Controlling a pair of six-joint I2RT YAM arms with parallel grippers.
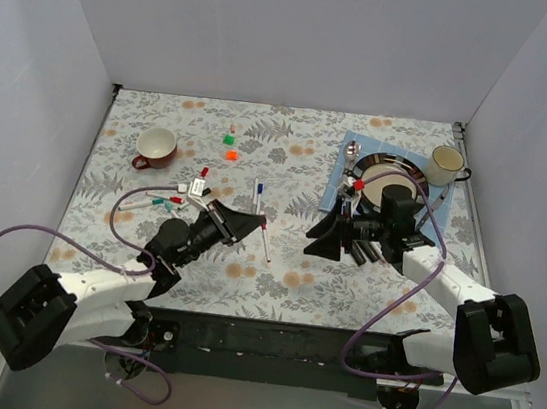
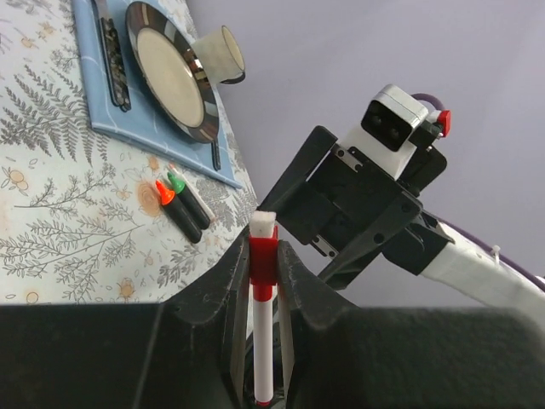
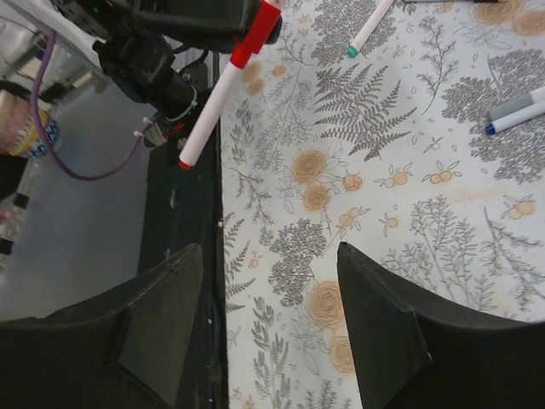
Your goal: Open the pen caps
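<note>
Two fingers of the right gripper (image 3: 268,256) stand parted and empty, so they should square up on the red end of the marker (image 2: 263,341) clenched in the left gripper (image 2: 263,253), mid-frame above the floral cloth (image 1: 298,168), before pinching.

The left gripper (image 1: 249,224), mid-table, clamps tight on a pen (image 2: 264,336). The right gripper (image 3: 269,256) faces it nearby, jaws spread wide.
</note>
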